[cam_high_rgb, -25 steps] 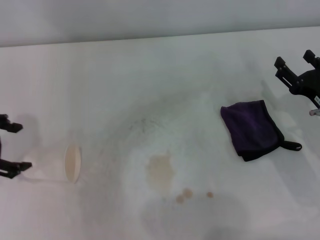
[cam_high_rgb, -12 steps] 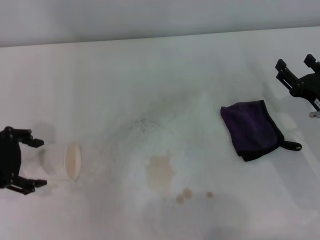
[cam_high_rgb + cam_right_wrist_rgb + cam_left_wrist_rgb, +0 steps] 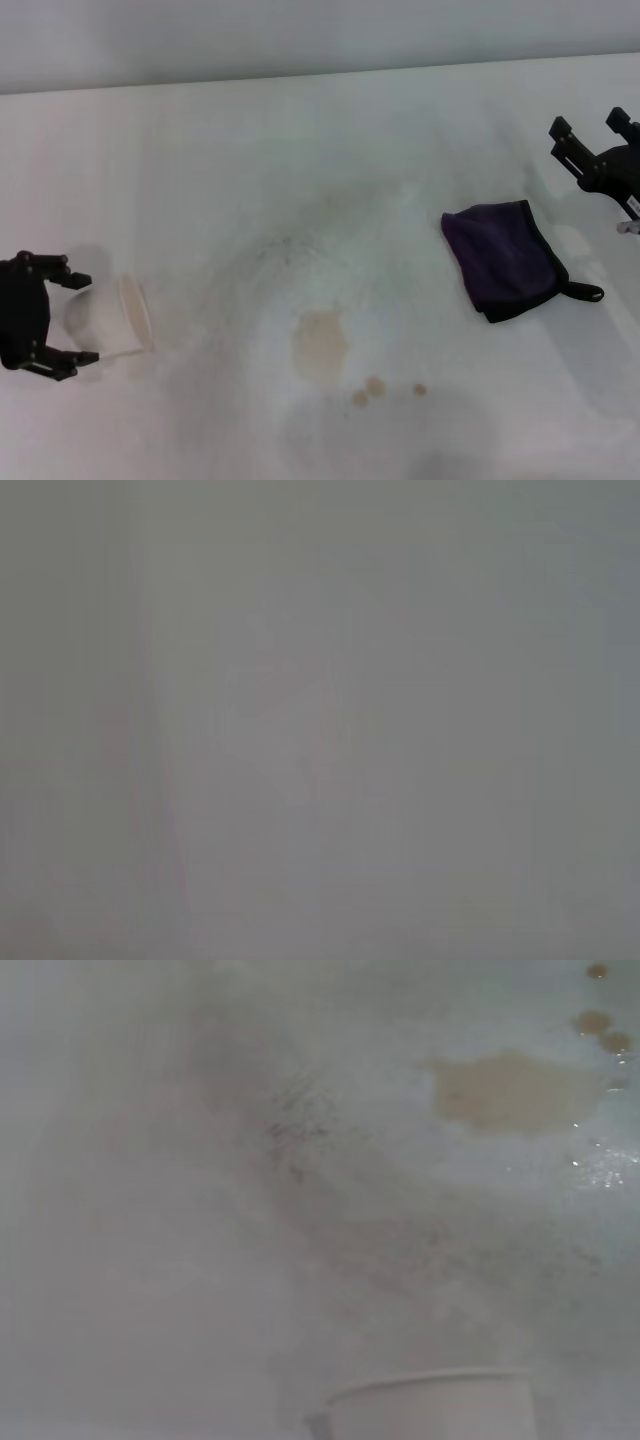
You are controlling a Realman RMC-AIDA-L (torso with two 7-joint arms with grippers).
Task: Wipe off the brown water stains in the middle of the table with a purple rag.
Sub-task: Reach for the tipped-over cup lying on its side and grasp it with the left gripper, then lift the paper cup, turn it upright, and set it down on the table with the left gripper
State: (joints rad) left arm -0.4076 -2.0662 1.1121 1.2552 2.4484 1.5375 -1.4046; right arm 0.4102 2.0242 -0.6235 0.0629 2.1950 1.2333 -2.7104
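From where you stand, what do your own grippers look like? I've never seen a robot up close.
Both are black and angular. The left gripper has a dark rounded body and two jointed fingers with blocky tips. The right gripper has two short prongs with squared ends on a black frame, plus a small pale part below it at the picture's edge. I see no markings and no sleeves.

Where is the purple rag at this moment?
In the head view, the purple rag lies flat on the table's right side, right of the brown water stains, just below the open right hand.

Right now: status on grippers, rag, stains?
Left gripper open around tipped white paper cup. Right gripper open, beyond dark purple folded rag. Pale brown stains unwiped mid-table.
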